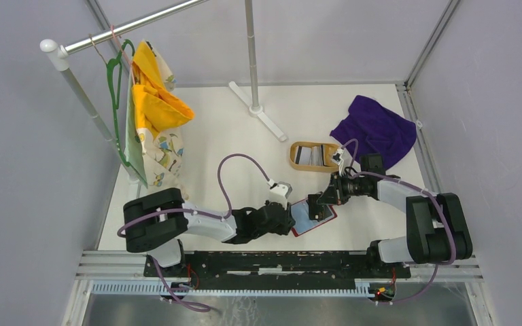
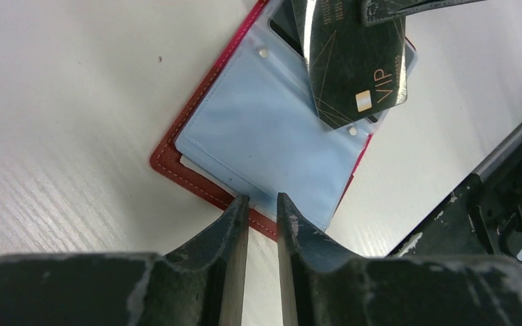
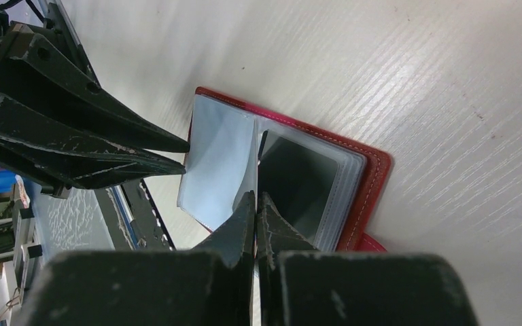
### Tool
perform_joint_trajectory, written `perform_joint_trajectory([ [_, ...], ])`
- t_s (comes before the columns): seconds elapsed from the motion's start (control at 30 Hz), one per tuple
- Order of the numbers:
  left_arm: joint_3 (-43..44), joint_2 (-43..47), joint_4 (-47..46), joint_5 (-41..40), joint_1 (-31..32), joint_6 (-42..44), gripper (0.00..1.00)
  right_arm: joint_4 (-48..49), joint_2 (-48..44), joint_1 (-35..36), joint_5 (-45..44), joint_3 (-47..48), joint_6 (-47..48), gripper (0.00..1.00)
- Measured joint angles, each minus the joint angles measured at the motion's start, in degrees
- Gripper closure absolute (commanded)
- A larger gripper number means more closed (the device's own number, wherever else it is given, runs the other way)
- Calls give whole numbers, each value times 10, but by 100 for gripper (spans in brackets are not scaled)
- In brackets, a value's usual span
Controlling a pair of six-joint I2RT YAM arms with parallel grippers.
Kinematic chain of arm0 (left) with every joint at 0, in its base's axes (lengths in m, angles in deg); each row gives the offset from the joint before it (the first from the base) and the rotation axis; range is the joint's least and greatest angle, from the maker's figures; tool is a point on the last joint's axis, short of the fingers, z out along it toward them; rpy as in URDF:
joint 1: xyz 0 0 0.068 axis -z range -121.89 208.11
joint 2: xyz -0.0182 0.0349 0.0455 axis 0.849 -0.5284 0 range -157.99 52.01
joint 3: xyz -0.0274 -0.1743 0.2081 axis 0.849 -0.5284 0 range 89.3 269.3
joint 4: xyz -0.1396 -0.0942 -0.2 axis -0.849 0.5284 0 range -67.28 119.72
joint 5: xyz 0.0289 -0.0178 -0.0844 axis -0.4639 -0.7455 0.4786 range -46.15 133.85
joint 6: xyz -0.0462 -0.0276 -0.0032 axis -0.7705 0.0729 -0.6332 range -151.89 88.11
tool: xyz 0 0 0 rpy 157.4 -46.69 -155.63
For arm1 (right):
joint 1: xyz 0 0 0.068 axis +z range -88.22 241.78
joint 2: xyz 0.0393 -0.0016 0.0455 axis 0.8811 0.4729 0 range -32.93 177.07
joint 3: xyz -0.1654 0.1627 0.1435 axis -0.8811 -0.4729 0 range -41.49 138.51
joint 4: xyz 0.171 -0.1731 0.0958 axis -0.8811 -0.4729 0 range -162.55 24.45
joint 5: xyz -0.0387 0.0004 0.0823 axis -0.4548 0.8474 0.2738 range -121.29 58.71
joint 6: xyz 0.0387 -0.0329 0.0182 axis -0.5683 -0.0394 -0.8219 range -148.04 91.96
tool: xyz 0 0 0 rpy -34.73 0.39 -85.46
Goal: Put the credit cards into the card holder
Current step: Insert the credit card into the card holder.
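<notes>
Left hand (image 2: 263, 202): fingers slightly apart, tips at near edge of red card holder (image 2: 258, 129), open flat on table (image 2: 75, 102). Black card (image 2: 353, 61) reads "VIP", left wrist view only. Right hand (image 3: 255, 200) clamped on it, over pockets.

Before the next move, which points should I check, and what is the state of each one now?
1. Right hand is shut on the black VIP card: ok.
2. Card holder lies open: ok.
3. Left hand pins the holder's near edge: cannot tell; its fingers straddle that edge, narrowly apart.
4. Card is square to the pale blue sleeve: not ok, it sits skewed.
5. Card edge is inside a pocket: cannot tell.
</notes>
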Motion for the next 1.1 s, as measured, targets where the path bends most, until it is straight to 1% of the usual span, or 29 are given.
perform_joint_trajectory([
  [0.33, 52, -24, 72, -40, 4, -11, 68, 3, 22, -2, -1, 0, -9, 100],
  [0.53, 74, -35, 97, -58, 4, -10, 69, 2, 23, -3, -15, 1, -18, 100],
  [0.87, 96, -49, 117, -76, 3, -10, 72, -25, 20, -2, -48, 12, -26, 100],
  [1.1, 102, -52, 126, -77, 3, -10, 73, -26, 14, -2, -54, 10, -39, 100],
])
